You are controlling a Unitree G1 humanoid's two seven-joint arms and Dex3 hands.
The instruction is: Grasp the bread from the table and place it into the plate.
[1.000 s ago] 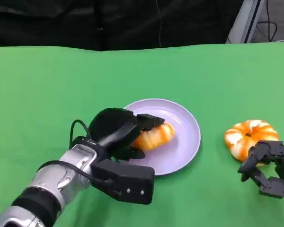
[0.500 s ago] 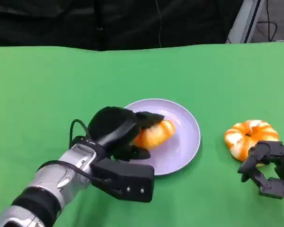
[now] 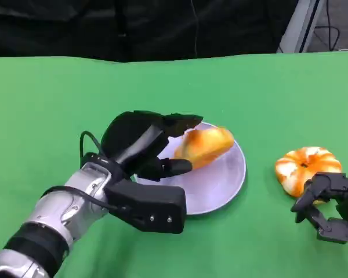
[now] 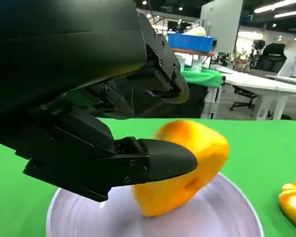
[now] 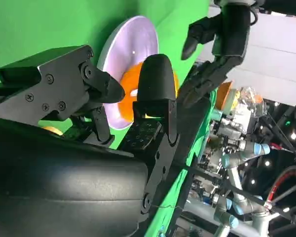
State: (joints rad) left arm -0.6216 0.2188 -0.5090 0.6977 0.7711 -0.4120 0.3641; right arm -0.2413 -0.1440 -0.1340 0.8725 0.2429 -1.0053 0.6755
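An orange-yellow bread [image 3: 207,146] lies tilted on the lilac plate [image 3: 220,188] in the head view, just past the fingertips of my left hand [image 3: 145,147]. That hand hovers over the plate's left side with its fingers spread apart. In the left wrist view the bread [image 4: 187,173] rests with its lower end on the plate [image 4: 232,210], and the upper fingers [image 4: 163,74] stand clear of it. My right hand [image 3: 330,208] sits at the lower right, holding nothing. In the right wrist view the plate [image 5: 130,42] and the bread [image 5: 131,81] show beyond its fingers [image 5: 157,84].
A second, ring-shaped orange and white bread [image 3: 306,167] lies on the green table [image 3: 58,104] right of the plate, just beyond my right hand. It also peeks into the left wrist view as an orange bread [image 4: 293,200]. Dark background runs behind the table's far edge.
My left hand's fingers have spread wider and lifted. The bread has shifted to the right on the plate, away from the palm. My right hand has stayed put.
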